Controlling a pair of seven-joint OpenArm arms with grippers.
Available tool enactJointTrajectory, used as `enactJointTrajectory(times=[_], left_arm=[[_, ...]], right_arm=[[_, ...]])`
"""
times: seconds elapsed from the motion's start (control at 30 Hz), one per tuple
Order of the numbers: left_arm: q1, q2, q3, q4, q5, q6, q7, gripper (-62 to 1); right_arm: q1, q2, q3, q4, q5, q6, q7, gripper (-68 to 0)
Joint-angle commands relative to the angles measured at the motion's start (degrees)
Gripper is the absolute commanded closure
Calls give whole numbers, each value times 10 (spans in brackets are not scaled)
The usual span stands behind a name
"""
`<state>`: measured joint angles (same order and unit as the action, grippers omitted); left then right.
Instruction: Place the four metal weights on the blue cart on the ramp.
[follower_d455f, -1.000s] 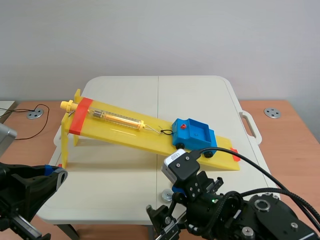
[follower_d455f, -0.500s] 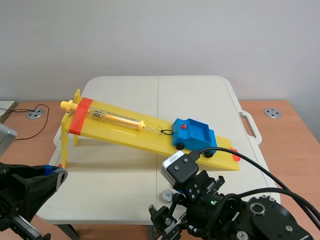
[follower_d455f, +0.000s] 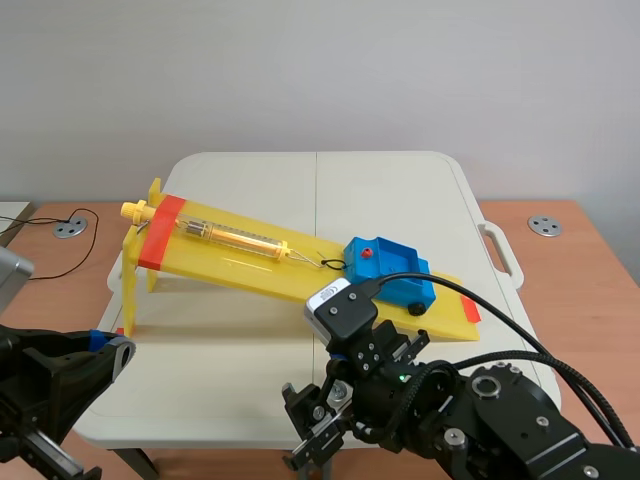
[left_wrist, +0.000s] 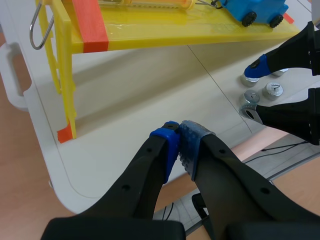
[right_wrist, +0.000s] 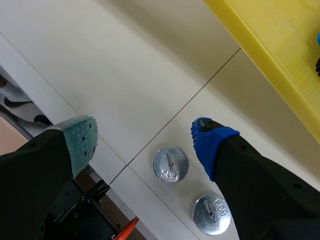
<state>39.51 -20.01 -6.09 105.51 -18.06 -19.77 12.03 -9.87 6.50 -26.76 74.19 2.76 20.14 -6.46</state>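
Right wrist view is showing what looks like the first pickup: the spread right tool (right_wrist: 145, 142) is hovering over a round silver metal weight (right_wrist: 170, 165) on the white surface (right_wrist: 100, 60), needing to descend and close. The left tool (left_wrist: 179, 142) is sitting pressed together, and the blue plastic cart (follower_d455f: 390, 270) is waiting on the yellow ramp (follower_d455f: 250, 262).

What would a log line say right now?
right end effector: open above metal weights on table | left end effector: shut | blue cart: on ramp

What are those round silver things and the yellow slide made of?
The round weights look like polished metal: they are shiny silver with numbers stamped in. The yellow ramp looks like smooth, glossy plastic, with a bright even colour and light glinting off it, though I can't be sure.
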Motion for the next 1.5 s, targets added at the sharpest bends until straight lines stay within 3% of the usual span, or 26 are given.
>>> enactJointTrajectory(times=[0.0, 0.23, 0.37, 1.1, 1.47], left_arm=[[3, 3, -9, 40, -32, -14, -60, -27], [3, 3, -9, 40, -32, -14, -60, -27], [3, 3, -9, 40, -32, -14, -60, -27], [-5, 3, -9, 40, -32, -14, -59, -27], [-5, 3, -9, 40, -32, -14, -59, -27]], right_arm=[[41, -14, -7, 22, 17, -13, 62, -394], [36, -14, -7, 22, 17, -18, 40, -365], [25, -14, -7, 22, 17, -28, 42, -365], [23, -13, -19, -5, 17, -28, 56, -361], [24, -13, -19, -33, 17, -29, 60, -258]])
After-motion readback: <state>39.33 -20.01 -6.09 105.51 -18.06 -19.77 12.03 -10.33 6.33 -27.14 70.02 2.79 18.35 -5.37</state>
